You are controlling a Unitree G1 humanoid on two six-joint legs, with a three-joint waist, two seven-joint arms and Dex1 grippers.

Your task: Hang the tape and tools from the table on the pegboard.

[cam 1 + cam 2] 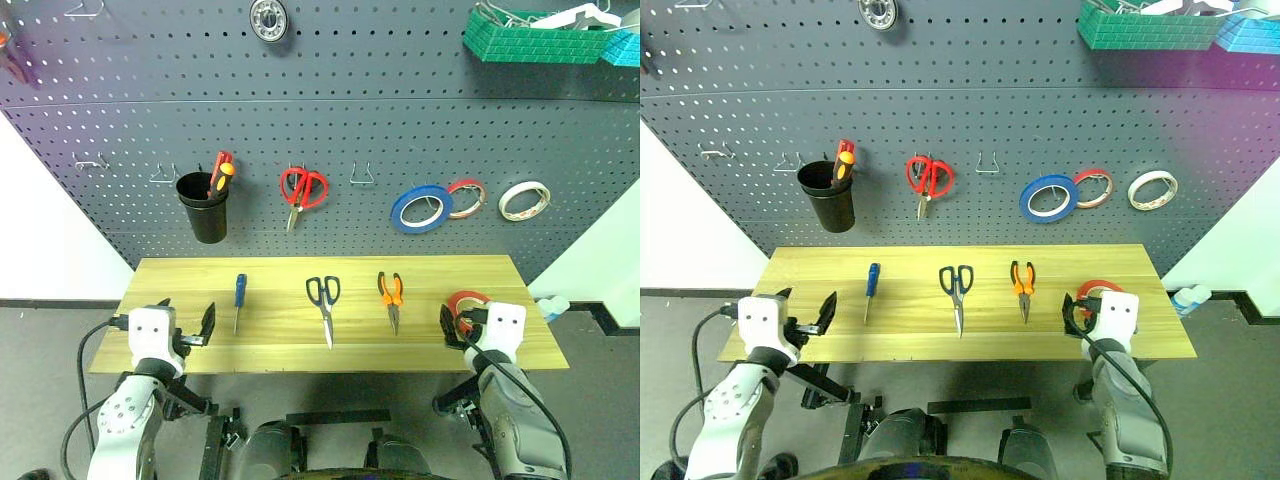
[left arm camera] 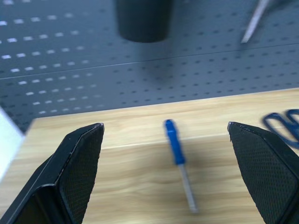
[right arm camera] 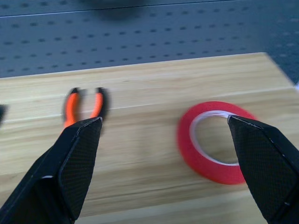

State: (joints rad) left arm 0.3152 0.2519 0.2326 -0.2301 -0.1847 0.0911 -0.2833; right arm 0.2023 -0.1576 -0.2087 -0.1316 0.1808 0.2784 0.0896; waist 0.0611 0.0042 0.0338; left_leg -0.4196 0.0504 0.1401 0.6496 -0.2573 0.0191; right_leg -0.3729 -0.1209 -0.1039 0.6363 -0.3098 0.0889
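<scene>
On the wooden table (image 1: 280, 345) lie a blue-handled screwdriver (image 1: 239, 292), dark-handled scissors (image 1: 326, 322), orange-and-black pliers (image 1: 391, 303) and, at the right, the orange-red tape (image 1: 466, 298). The dark grey pegboard (image 1: 400, 100) rises behind them. My left gripper (image 1: 186, 320) hovers open at the table's left front edge, facing the screwdriver (image 2: 174, 142) with nothing between its fingers. Over the right front edge my right gripper (image 1: 462, 320) is open just in front of the tape (image 3: 187, 149), partly hiding it from the head camera. The pliers (image 3: 70, 107) lie left of it.
On the pegboard hang a black cup (image 1: 203, 215) holding a red-and-yellow screwdriver, red scissors (image 1: 302, 188), a blue tape ring (image 1: 402, 212), a red-rimmed ring (image 1: 456, 188) and a pale ring (image 1: 512, 193). An empty wire hook (image 1: 362, 178) sits mid-board. A green basket (image 1: 530, 40) hangs top right.
</scene>
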